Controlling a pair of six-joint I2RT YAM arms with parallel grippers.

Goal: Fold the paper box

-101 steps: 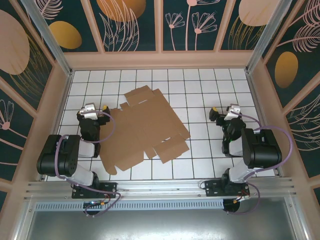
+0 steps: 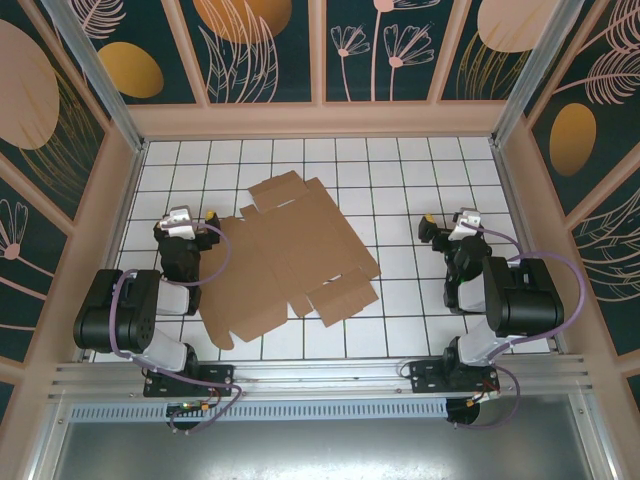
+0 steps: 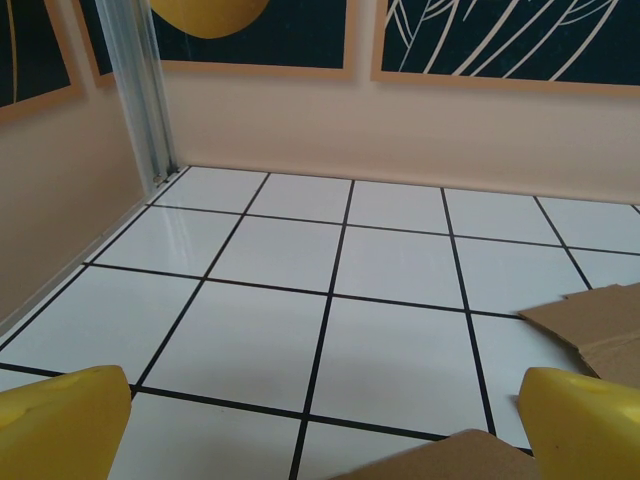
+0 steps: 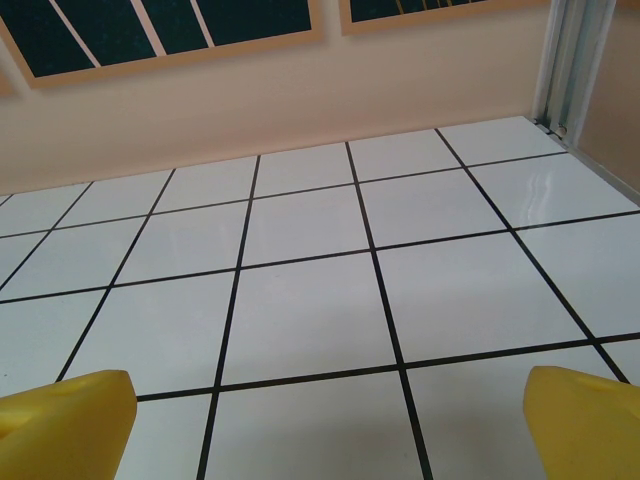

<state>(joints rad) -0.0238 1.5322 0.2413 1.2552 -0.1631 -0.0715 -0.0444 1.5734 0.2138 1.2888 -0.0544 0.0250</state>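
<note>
Top view: we see the box (image 2: 290, 255) lying flat and unfolded on the grid table (image 2: 420, 170), left of centre. Its left edge is just beside the left gripper (image 2: 190, 216), and the right gripper (image 2: 446, 226) is well apart from it.
Left wrist: jaws spread wide, nothing held. Cardboard corners poke in at the right and at the bottom edge.
Right wrist: we get jaws wide too, empty, over bare table.

Matt brown cardboard paper box (image 2: 290, 255) lies on glossy white tiled table (image 2: 400, 180).
</note>
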